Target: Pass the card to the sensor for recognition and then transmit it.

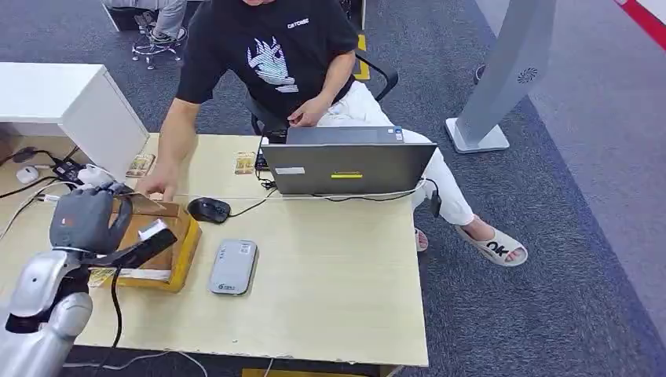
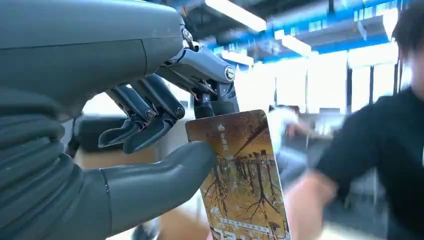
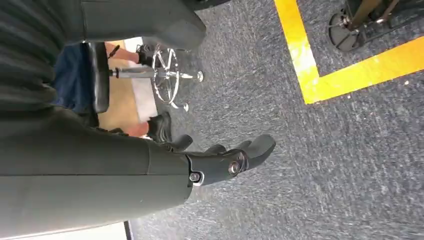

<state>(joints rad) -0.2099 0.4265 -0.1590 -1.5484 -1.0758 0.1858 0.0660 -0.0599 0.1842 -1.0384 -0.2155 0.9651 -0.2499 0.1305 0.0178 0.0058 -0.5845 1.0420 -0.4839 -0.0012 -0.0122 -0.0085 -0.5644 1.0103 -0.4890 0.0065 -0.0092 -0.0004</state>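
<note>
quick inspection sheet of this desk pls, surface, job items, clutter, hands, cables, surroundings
surface: light wooden table, a person seated behind it.
job's things: card pinched by the left hand above a yellow-rimmed tray; grey sensor flat on the table beside the tray.
clutter: open laptop, black mouse, two small cards near the far edge, white box at the left.
hands: left hand holds the card between thumb and fingers; right hand hangs over grey carpet, holding nothing.
cables: white cable along the laptop front; dark cords at left.
surroundings: grey carpet with yellow floor tape, white stand.
</note>
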